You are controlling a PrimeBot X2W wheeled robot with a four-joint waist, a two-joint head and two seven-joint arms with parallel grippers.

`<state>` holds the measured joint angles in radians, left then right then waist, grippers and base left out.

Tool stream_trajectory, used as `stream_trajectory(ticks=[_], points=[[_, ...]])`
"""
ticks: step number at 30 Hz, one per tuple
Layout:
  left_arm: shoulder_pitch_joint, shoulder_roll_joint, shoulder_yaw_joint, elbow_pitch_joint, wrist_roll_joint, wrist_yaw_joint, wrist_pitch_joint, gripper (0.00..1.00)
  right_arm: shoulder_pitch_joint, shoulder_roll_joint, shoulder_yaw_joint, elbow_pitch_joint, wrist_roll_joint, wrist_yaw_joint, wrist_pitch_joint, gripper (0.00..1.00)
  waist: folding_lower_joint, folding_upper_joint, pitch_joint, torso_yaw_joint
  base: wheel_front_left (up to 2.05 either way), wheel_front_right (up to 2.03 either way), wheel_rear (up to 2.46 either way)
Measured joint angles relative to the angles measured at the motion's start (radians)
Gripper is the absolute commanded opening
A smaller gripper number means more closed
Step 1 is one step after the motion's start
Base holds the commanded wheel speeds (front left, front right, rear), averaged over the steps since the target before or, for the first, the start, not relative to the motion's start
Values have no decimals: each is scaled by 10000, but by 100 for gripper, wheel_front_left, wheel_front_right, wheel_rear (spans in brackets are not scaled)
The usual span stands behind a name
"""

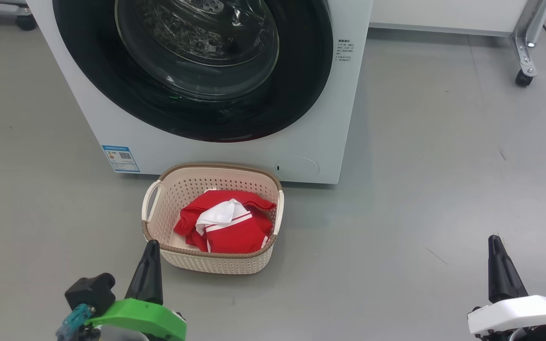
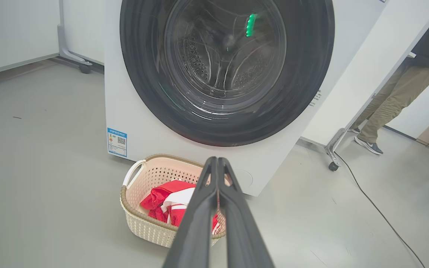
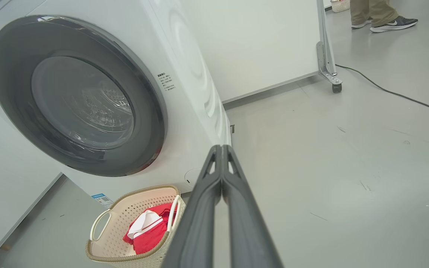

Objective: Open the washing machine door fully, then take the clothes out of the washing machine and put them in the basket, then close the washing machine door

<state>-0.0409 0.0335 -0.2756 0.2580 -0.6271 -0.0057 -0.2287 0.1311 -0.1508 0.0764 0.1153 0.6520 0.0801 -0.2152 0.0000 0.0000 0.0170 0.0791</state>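
Red clothes [image 1: 235, 232] in cream basket [image 1: 216, 182], washing machine door [image 1: 197, 47] shut; left gripper [image 1: 152, 246], right gripper [image 1: 494, 239] closed, empty.

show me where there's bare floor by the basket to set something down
Bare floor lies right of the basket, out to the right gripper, and left of it, below the blue label. Crowded: the basket sits close before the washing machine and holds the red clothes.

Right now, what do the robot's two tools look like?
The left tool has long, dark, tapering fingers on a green shell, with a black block and a teal plug. The right tool has the same dark fingers on a white shell.
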Motion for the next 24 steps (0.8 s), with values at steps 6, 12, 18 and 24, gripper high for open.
stream_trajectory(ticks=[6, 12, 18, 24], points=[[0, -2, 209, -42, -629, -12, 180, 0, -41, 82, -123, 92, 610, 10, 192, 0, 0, 0, -7, -55, 0, 0, 0], [0, 4, 433, -61, -1323, -81, 391, 0, -165, 176, -253, 186, 1264, 12, 366, 0, 0, 0, -15, -109, 0, 0, 0], [-1, 25, 591, -69, -2044, -176, 589, 0, -264, 230, -368, 270, 1910, 71, 600, 0, 0, 0, -24, -161, 0, 0, 0], [-1, 81, 803, -67, -2754, -263, 805, 0, -421, 261, -489, 385, 2568, 102, 813, 0, 0, 0, -32, -215, 0, 0, 0]])
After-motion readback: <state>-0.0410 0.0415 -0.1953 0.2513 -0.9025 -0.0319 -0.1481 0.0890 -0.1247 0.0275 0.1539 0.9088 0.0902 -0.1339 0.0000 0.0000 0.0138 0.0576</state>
